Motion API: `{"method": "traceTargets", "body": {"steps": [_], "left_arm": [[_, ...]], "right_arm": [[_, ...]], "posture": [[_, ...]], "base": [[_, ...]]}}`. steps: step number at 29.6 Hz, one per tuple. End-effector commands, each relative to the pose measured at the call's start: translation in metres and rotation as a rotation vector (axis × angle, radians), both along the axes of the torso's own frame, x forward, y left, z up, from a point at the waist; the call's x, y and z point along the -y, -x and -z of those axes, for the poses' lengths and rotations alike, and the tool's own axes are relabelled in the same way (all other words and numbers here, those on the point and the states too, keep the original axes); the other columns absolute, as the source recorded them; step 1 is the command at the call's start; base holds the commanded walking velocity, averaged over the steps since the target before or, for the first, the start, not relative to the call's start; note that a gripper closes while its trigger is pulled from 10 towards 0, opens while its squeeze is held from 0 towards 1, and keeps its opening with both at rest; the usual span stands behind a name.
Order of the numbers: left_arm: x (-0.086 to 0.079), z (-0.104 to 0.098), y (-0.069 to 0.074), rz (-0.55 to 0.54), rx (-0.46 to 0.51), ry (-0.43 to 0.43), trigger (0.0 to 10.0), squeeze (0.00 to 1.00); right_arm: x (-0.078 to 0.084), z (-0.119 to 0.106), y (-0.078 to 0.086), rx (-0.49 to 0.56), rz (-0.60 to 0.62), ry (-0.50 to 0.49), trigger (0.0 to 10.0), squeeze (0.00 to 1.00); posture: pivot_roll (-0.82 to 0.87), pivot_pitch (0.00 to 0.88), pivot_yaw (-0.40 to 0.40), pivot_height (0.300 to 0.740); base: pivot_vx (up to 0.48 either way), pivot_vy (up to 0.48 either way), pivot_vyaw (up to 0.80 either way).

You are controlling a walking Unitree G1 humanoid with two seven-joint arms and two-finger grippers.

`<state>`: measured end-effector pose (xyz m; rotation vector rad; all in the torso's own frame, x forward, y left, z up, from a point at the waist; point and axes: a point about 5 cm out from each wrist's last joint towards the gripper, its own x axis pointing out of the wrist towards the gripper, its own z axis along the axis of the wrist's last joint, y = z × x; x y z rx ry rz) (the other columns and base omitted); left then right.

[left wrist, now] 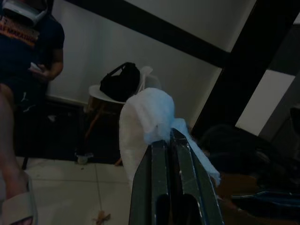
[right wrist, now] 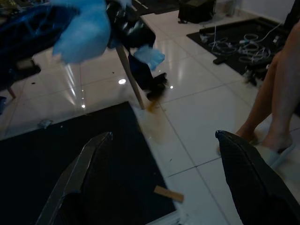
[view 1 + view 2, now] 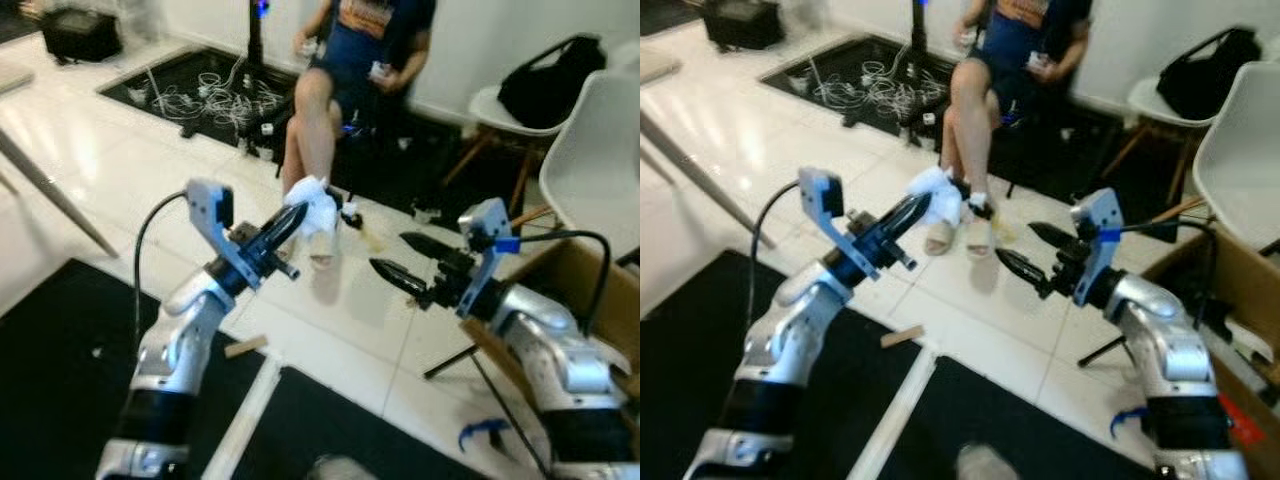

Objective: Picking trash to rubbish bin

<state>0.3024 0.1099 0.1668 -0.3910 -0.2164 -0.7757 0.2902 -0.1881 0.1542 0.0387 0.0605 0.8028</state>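
A crumpled white tissue [image 3: 314, 206] is pinched at the tips of my left gripper [image 3: 291, 218], which is shut on it and held up in the air over the white floor tiles. In the left wrist view the tissue [image 1: 147, 119] bulges out above the closed black fingers [image 1: 161, 173]. My right gripper [image 3: 402, 258] hangs open a little to the right, with nothing between its fingers [image 2: 89, 173]. A brown cardboard box [image 3: 585, 290] stands at the far right, behind my right arm.
A person [image 3: 345, 80] sits straight ahead with sandalled feet [image 3: 958, 235] on the tiles. White chairs [image 3: 590, 160] and a black bag [image 3: 550, 75] stand at the right. Cables [image 3: 215, 95] lie on a dark mat at the back. A wood scrap [image 3: 245, 346] and blue scrap [image 3: 482, 432] lie on the floor.
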Motion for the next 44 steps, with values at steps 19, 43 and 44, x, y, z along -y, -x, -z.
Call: {"method": "traceTargets", "body": {"steps": [19, 43, 44], "left_arm": [[0.003, 0.004, 0.002, 0.031, -0.003, -0.018, 10.0, 0.0], [0.004, 0.005, 0.003, 0.044, -0.002, -0.018, 10.0, 0.0], [0.004, 0.005, 0.003, 0.044, -0.002, -0.017, 10.0, 0.0]], "right_arm": [[0.005, -0.002, 0.013, -0.021, -0.136, -0.01, 10.0, 0.0], [0.003, 0.003, 0.029, -0.076, -0.262, -0.065, 10.0, 0.0], [0.003, 0.003, 0.029, -0.077, -0.264, -0.064, 10.0, 0.0]], "posture": [[-0.08, 0.0, -0.013, 0.74], [-0.08, 0.0, -0.013, 0.74], [-0.08, 0.0, -0.014, 0.74]], "base": [[0.0, 0.0, -0.77], [0.0, 0.0, -0.78], [0.0, 0.0, -0.78]]}}
